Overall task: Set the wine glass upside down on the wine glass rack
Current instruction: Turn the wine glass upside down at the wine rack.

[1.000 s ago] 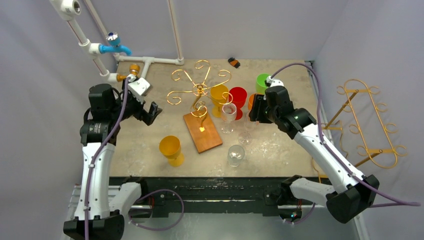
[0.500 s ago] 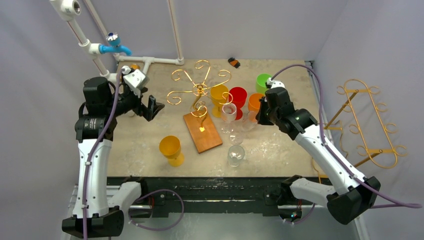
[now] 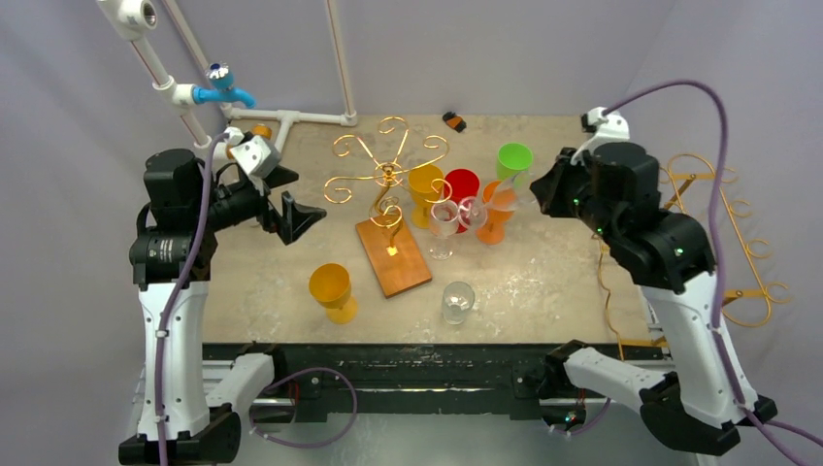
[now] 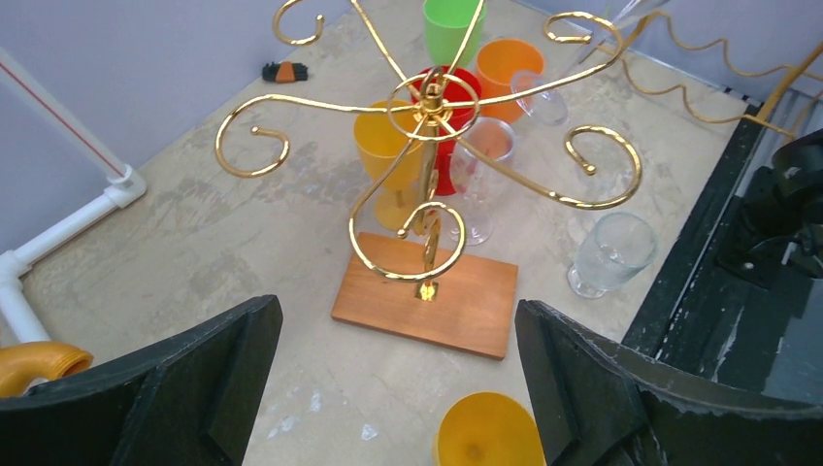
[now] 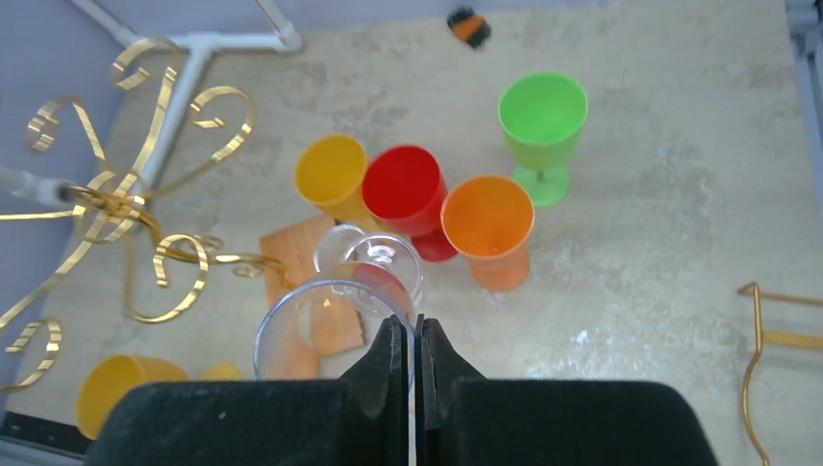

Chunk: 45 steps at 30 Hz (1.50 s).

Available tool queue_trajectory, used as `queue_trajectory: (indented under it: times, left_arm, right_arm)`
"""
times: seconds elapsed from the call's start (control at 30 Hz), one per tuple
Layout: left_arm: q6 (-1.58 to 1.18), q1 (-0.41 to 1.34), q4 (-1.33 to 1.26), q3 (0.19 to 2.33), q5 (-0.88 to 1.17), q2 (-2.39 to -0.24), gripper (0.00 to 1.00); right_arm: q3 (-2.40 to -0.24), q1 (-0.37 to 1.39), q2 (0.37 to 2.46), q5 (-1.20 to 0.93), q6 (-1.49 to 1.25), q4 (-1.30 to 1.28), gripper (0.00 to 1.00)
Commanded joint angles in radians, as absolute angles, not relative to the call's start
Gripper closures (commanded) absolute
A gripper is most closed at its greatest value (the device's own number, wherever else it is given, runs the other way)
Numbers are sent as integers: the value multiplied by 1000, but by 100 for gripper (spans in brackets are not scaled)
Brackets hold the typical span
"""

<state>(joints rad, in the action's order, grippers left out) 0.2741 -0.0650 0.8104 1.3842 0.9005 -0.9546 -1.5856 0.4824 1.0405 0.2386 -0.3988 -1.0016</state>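
My right gripper (image 5: 415, 335) is shut on the rim of a clear wine glass (image 5: 325, 335), whose wall is pinched between the jaws. In the top view that wine glass (image 3: 474, 211) hangs tilted above the table, beside the coloured goblets. The wine glass rack (image 3: 388, 175) is gold wire with curled arms on a wooden base (image 3: 396, 260) at mid table. In the left wrist view the rack (image 4: 427, 107) stands straight ahead. My left gripper (image 4: 396, 335) is open and holds nothing; it hovers left of the rack (image 3: 291, 212).
A second clear wine glass (image 3: 444, 221) stands upright by the rack. Yellow (image 3: 424, 186), red (image 3: 462, 186), orange (image 3: 497, 228) and green (image 3: 514, 160) goblets cluster behind it. A yellow cup (image 3: 332, 289) and clear tumbler (image 3: 458, 301) sit near the front. Another gold rack (image 3: 718, 233) lies off the table's right edge.
My right gripper closed on the wine glass rim and lifted it off the table, up and to the right. The left arm rose slightly, still open.
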Motion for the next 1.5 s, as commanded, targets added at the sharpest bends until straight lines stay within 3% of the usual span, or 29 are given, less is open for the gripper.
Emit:
queue_trajectory:
  times: [0.0, 0.4, 0.53, 0.87, 1.33, 1.47]
  left_arm:
    - [187, -69, 794, 1429, 1003, -936, 0]
    - [-23, -60, 617, 1478, 1126, -1009, 0]
    - [-95, 20, 552, 1497, 1080, -1046, 1]
    - [-120, 325, 562, 1586, 786, -1192, 4]
    - [-191, 374, 502, 1595, 686, -1231, 0]
    - [-212, 375, 471, 1614, 641, -1259, 4]
  right_arm:
    - [-1836, 483, 1060, 189, -370, -1109, 100]
    - [-2233, 483, 1144, 147, -372, -1259, 100]
    - [-2286, 483, 1154, 156, -398, -1236, 100]
    - [-2207, 483, 1194, -38, -478, -946, 100]
    - [-2022, 485, 1220, -130, -562, -652, 100]
    - [-2011, 486, 1226, -129, -568, -634, 100]
